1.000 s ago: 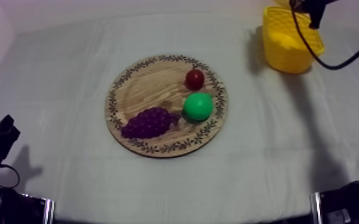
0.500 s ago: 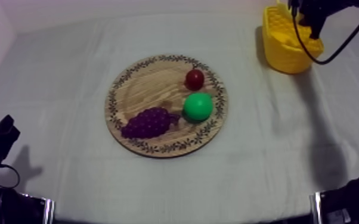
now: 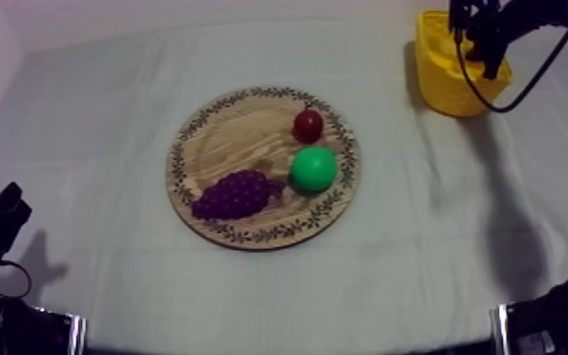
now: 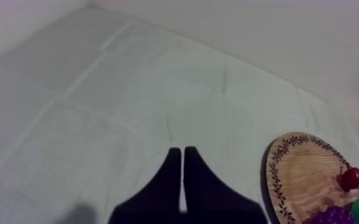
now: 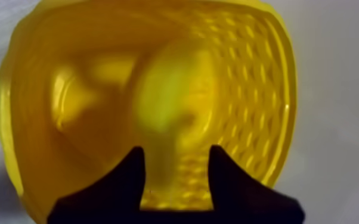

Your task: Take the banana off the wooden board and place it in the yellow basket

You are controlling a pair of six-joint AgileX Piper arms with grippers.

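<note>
Top view, layout: the right tool is over the open mouth of the yellow basket, at the far right of the table. What lies under the tool inside the basket cannot be made out from here.

Right wrist view, grip: the two black fingers stand part-way apart and hold nothing, with the banana below them. The banana is inside the basket's rim, with lattice wall around it.
- Long axis: straight ahead of the right tool, in line with its fingers. It runs from beyond the gap between them out toward the basket's far wall.
- The outline is blurred, so the stalk end cannot be told from the tip.

Left wrist view: the left tool is pressed together into a narrow wedge with nothing in it, over bare cloth. Ahead of it and off to its right is the round wooden board.

Top view, the rest: the left tool sits low at the near left edge, well apart from the board.
- The board lies between the two tools.
- The bunch of grapes is on the side nearer the left tool.
- The green pear is just beside the grapes, on the side nearer the right tool.
- The small red fruit is near the pear, on its basket side.
</note>
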